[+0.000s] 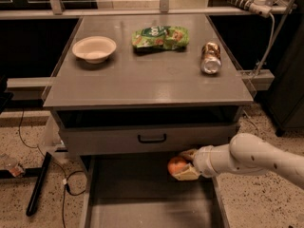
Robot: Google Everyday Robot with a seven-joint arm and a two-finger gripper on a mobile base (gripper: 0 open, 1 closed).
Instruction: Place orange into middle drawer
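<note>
The orange is clamped in the hand above the open middle drawer. It is judged firm, light and apt to roll, best gripped across its middle.

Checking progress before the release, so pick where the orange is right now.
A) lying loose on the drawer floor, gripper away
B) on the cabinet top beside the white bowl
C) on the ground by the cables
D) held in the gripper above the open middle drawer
D: the orange sits gripped in the fingers of the gripper, at the right side above the floor of the open middle drawer.
</note>
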